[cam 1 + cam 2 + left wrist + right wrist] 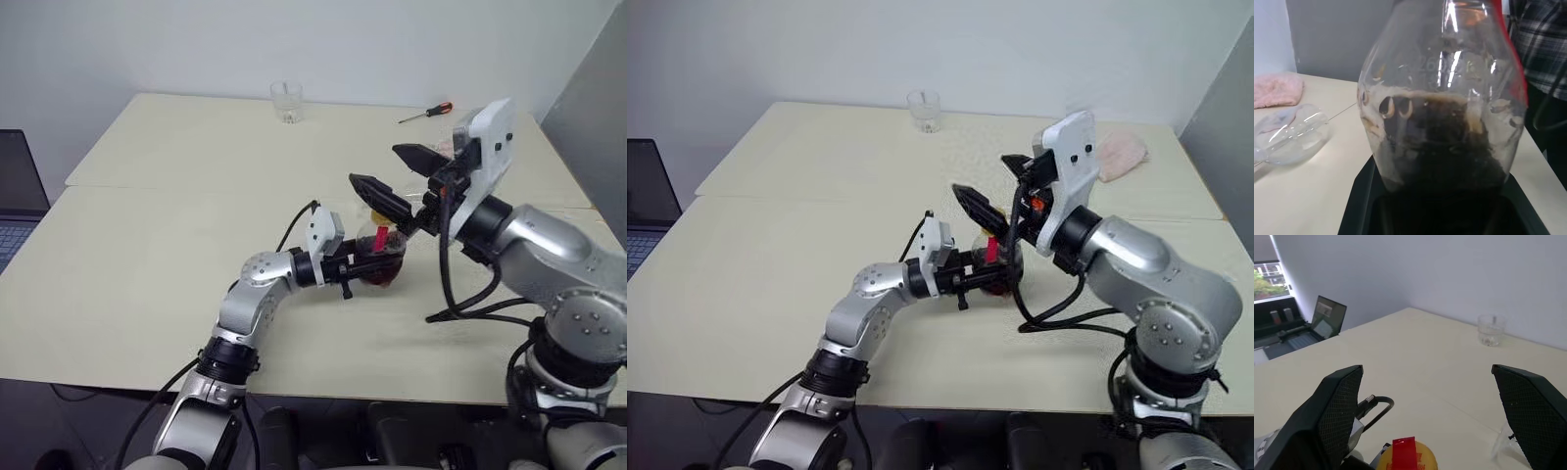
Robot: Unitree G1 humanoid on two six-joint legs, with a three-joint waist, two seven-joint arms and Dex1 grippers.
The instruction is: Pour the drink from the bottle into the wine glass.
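Since the left fingers (364, 270) pinch the bottle (382, 257) low on its slick, squashy belly, the spread right fingers (392, 176) just above should take its yellow cap (1406, 458).

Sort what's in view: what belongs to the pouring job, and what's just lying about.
Job: bottle, drink inside it, wine glass, left gripper shut on the bottle, right gripper open above the cap.
Lying about: tumbler, screwdriver, pink cloth, laptop.

Bottle (1442, 98) of dark drink (1449, 147) in the jaws, wine glass (1290, 137) lying beside
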